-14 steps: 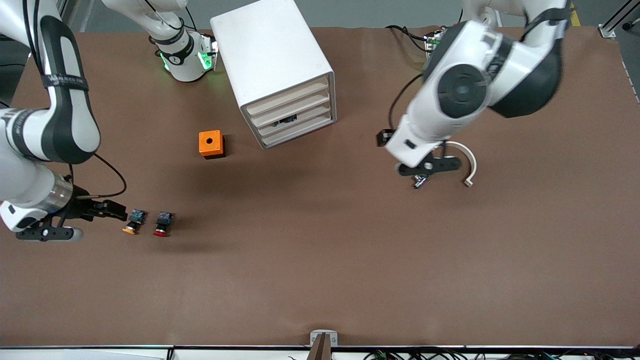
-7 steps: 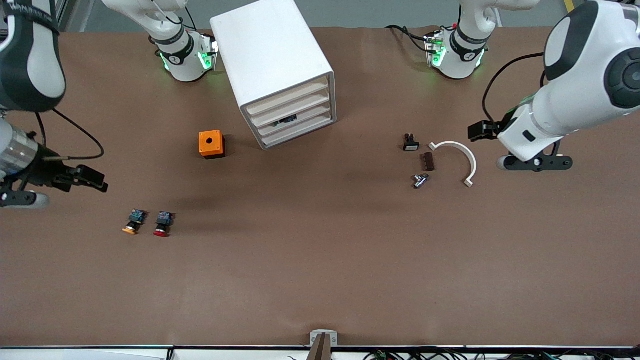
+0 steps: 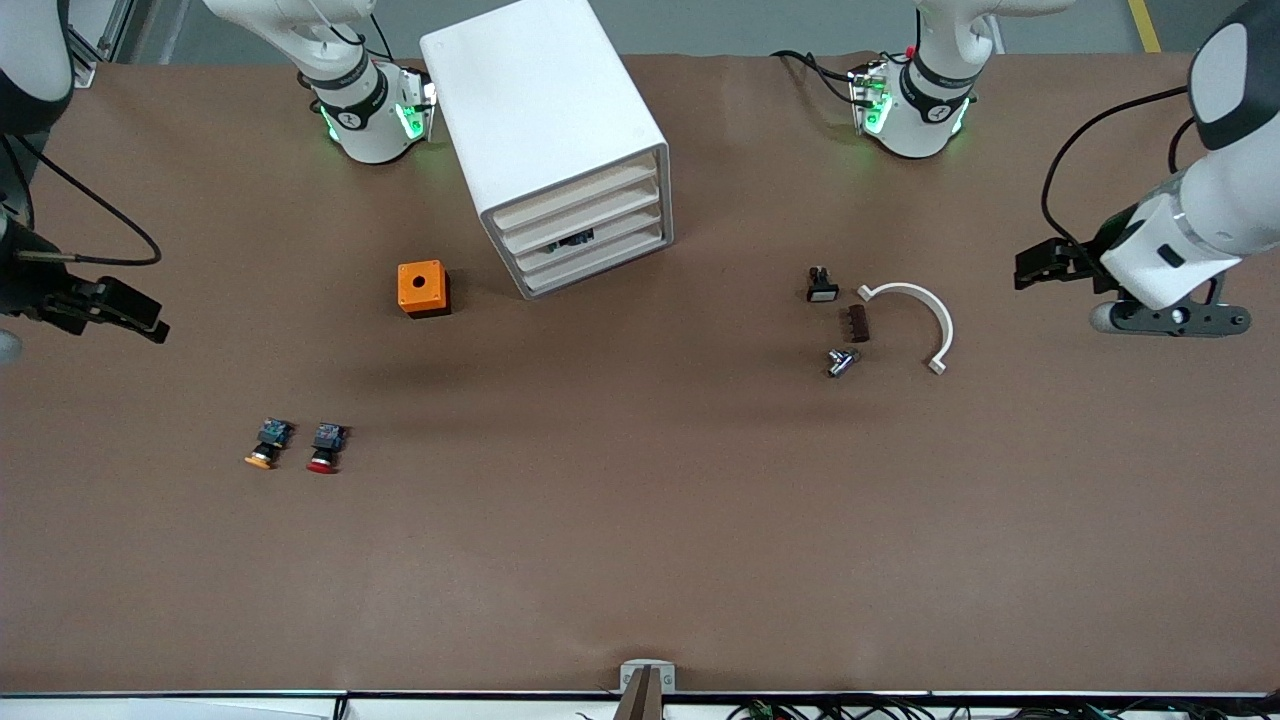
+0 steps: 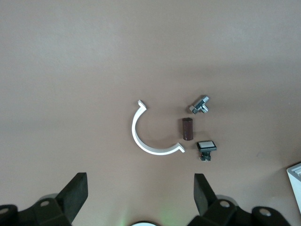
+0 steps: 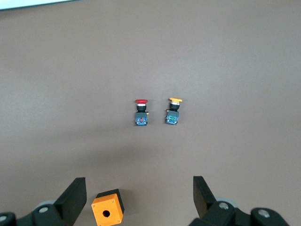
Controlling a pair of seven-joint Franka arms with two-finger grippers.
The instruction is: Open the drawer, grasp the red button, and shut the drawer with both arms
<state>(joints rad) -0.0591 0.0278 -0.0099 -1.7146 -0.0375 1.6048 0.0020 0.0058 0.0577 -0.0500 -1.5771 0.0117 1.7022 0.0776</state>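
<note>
While both arms have swung out to the table ends, left gripper and right gripper spread empty, the button lies untouched and the drawer seems shut.

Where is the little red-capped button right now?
The red button lies on the table toward the right arm's end, beside the orange-capped button, nearer the front camera than the orange cube.
</note>
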